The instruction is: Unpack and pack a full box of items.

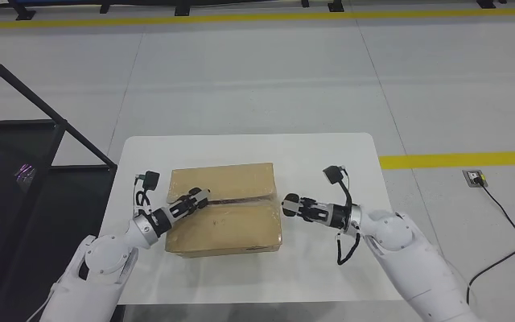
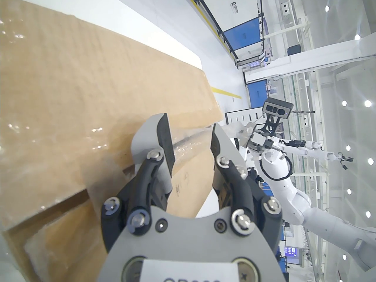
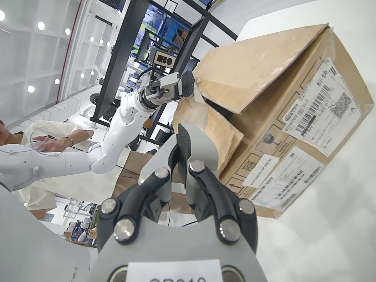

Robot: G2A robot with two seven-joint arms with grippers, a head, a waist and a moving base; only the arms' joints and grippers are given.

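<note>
One cardboard box [image 1: 225, 217] sits in the middle of the white bench [image 1: 322, 161], its long sides running across the robot's front. The box has two top flaps: the far flap [image 1: 221, 179] and the near flap [image 1: 229, 229]. They meet along a single seam down the middle of the lid. A dark gap shows along that seam, and the right wrist view shows the far flap tilted up a little above the near one, so the lid is not lying flat and closed.

Two grippers are at the box, one at each end of the seam. The left gripper [image 1: 193, 200] is over the left end of the lid. Its two fingers are spread apart, with one strip of shiny clear tape [image 2: 188, 140] running between them along the seam. The pictures do not settle whether the fingers touch the tape.

The right gripper [image 1: 288, 205] is just beside the right end of the box, level with the seam. Its two fingers are pressed together, and nothing can be made out between them.

The end wall of the box facing the right gripper carries three white labels [image 3: 323, 101]: one large, one medium and one small. Some crumpled clear tape clings to the near flap's edge.
</note>
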